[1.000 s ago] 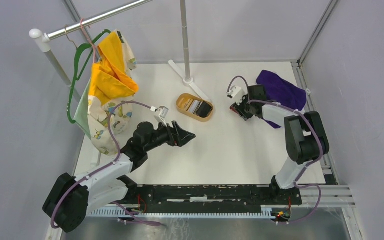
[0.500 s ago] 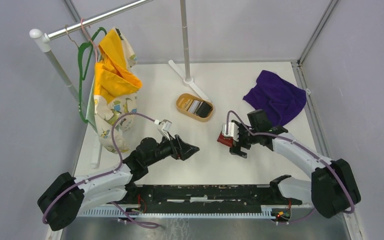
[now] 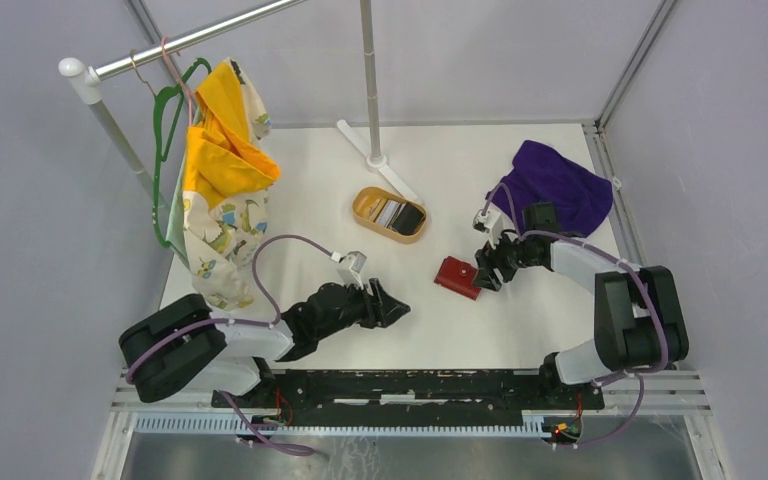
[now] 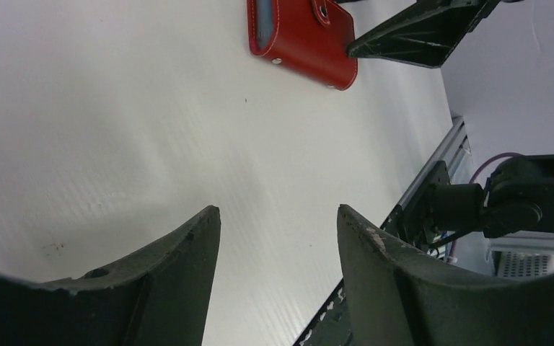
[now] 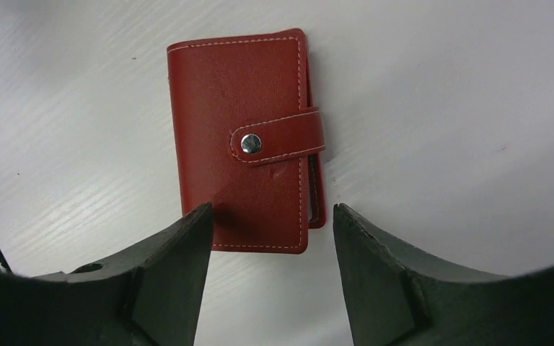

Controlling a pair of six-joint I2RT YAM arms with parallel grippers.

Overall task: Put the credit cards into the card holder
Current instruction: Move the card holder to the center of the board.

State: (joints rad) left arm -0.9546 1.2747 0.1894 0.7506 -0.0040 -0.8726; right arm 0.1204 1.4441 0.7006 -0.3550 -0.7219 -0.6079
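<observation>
Hovering open and empty, the right gripper (image 5: 270, 216) faced the small red leather card holder (image 5: 216, 130), snapped shut on the table (image 5: 440, 108); the left gripper (image 4: 278, 216) gaped empty too. Unsnapping seemed next; black and silvery credit cards (image 3: 400, 217) lay in a tan oval tray (image 3: 363, 205)
</observation>
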